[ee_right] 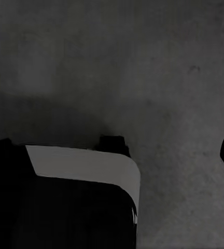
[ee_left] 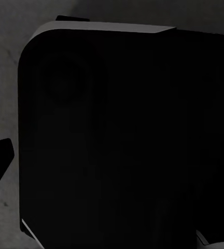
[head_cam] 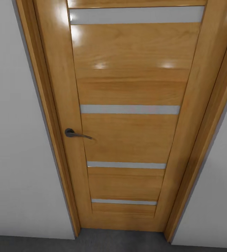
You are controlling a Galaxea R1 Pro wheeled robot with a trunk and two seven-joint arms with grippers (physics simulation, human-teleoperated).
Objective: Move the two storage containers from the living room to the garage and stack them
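- You face a shut glossy orange wooden door (head_cam: pixel 127 115) with a dark lever handle (head_cam: pixel 76 134), between white walls (head_cam: pixel 15 140).
- Dark grey concrete floor (head_cam: pixel 113 241) runs along its foot.
- You cannot tell either claw's state; no container is in sight.

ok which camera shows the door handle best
The head view: the dark lever door handle sits on the left side of the closed orange wooden door, sharp and unblocked. The two wrist views look at dark grey floor and the robot's own dark body parts instead.

No text, label, number or sign can be read on any surface here.
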